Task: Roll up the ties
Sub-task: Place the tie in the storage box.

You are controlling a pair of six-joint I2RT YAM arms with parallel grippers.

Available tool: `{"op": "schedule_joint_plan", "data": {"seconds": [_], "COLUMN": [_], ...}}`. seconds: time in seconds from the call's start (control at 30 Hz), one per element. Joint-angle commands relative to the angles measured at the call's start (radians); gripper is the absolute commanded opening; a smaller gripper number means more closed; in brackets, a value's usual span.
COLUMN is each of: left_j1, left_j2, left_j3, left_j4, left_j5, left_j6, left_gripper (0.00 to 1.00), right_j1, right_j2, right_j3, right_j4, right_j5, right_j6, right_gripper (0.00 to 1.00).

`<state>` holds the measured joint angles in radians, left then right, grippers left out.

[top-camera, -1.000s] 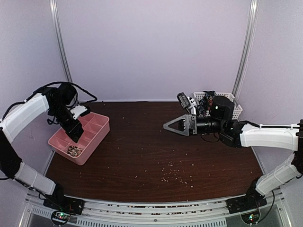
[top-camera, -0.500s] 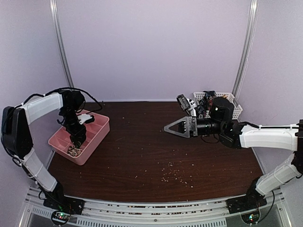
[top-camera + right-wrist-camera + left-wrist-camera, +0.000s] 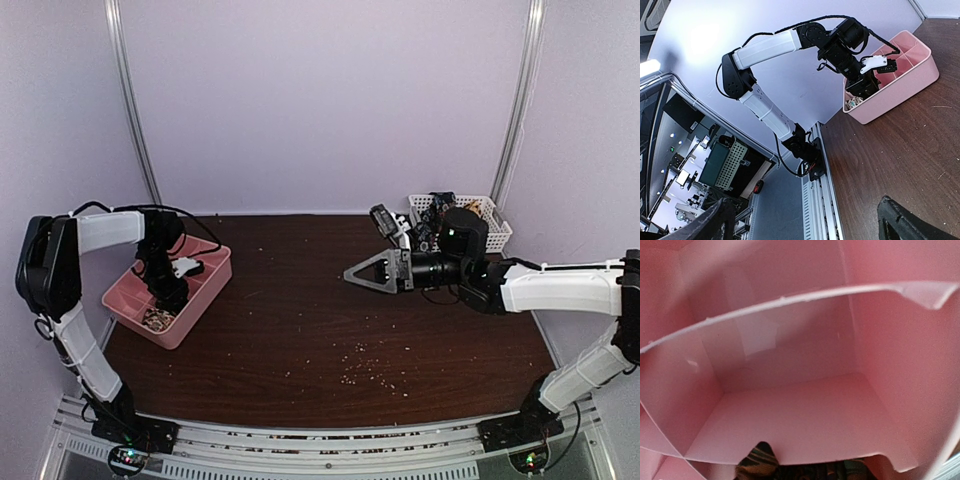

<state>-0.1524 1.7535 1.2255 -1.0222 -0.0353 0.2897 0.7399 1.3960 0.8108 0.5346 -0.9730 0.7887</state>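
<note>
Right gripper (image 3: 355,274) hangs with fingers spread wide over the dark brown table (image 3: 300,330), enclosed by pale lilac walls (image 3: 320,100); left gripper (image 3: 172,295) sits down inside the pink divided tray (image 3: 207,283) at the table's left edge, fingers partly open. A white lattice basket (image 3: 500,236) at the back right holds dark contents too small to identify. One tie (image 3: 157,319), a small coil in a busy brown pattern, lies in the tray's nearest compartment; pale crumbs (image 3: 370,372) dot the table's near middle.
</note>
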Motion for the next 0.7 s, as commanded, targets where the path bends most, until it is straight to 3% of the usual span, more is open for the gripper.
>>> {"op": "schedule_joint_plan", "data": {"seconds": [0.0,0.17,0.37,0.47,0.53,0.57,0.67], "left_j1": [0.024,0.034,0.047,0.047,0.048,0.047,0.048], "left_j2": [0.055,0.097,0.127,0.114,0.068,0.049,0.003], "left_j3": [-0.04,-0.05,-0.023,0.004,0.01,0.015,0.048], "left_j4": [0.076,0.123,0.118,0.081,0.077,0.074,0.039], "left_j5": [0.034,0.044,0.051,0.055,0.065,0.065,0.06], "left_j6": [0.014,0.014,0.018,0.009,0.008,0.008,0.011], "left_gripper": [0.01,0.23,0.36,0.58,0.63,0.71,0.74], "right_j1": [-0.012,-0.021,-0.026,-0.028,-0.028,-0.028,-0.028], "right_j2": [0.012,0.019,0.003,-0.002,-0.003,-0.002,-0.001], "right_j3": [0.022,0.028,0.017,0.013,0.01,0.01,0.01], "right_j4": [0.016,0.013,0.005,-0.004,-0.004,-0.005,-0.001], "right_j5": [-0.025,-0.028,-0.026,-0.023,-0.024,-0.024,-0.024], "right_j6": [-0.009,-0.004,-0.004,-0.008,-0.008,-0.007,-0.002], "right_gripper": [0.99,1.0,1.0,1.0,1.0,1.0,1.0]}}
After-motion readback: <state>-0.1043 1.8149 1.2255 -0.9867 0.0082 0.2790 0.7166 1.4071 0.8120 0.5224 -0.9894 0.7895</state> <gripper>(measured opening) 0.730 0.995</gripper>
